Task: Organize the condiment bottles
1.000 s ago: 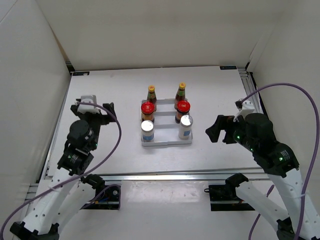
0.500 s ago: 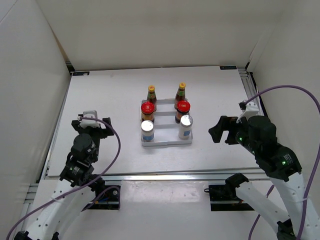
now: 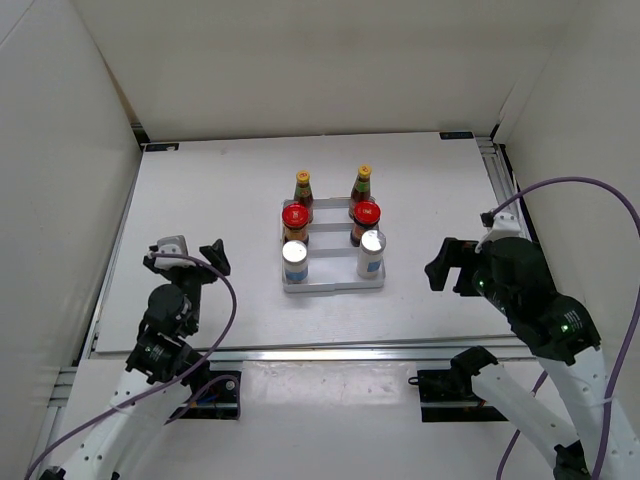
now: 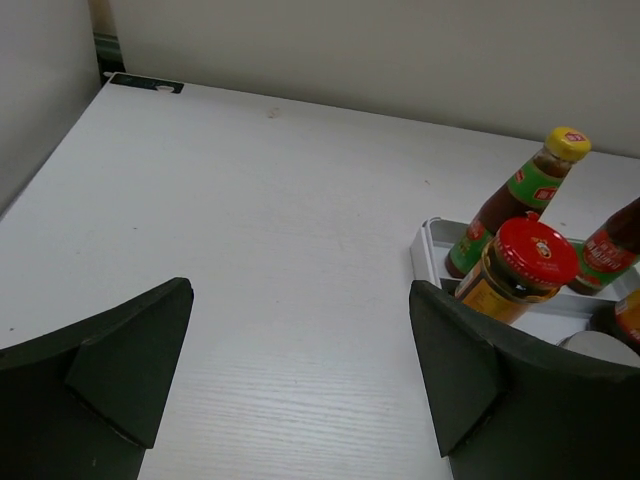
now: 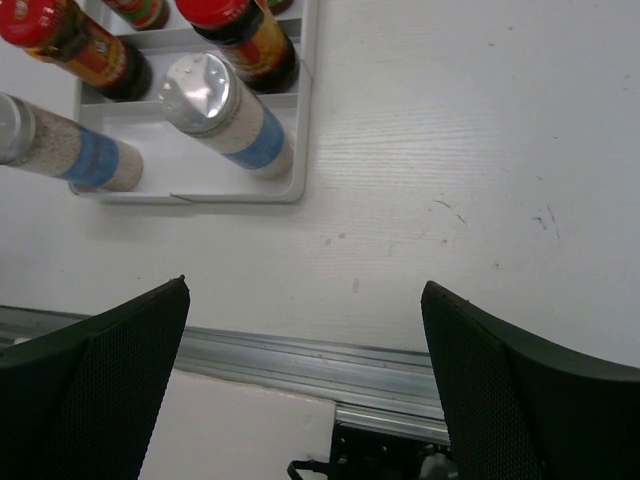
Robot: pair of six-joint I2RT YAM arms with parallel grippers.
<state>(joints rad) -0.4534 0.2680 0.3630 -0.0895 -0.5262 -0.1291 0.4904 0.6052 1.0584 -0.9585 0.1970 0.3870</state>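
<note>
Condiment bottles (image 3: 294,215) all stand in ridged tray (image 3: 333,286) on table (image 3: 210,190), paired by type: sauces (image 3: 303,186) far row, red-lid jars (image 3: 366,212) mid, shakers (image 3: 295,252) near. Looks sorted, prob. done. L jaws, R jaws both wide apart, empty, well clear either side. L wrist view: shakers mostly behind finger (image 4: 500,390); R wrist view crops sauces.

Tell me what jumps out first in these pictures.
Six condiment bottles stand in two neat columns on a white tray at the middle of the table: sauce bottles at the back, red-lidded jars in the middle, shakers in front. The left tool and right tool hang open and empty either side.
</note>
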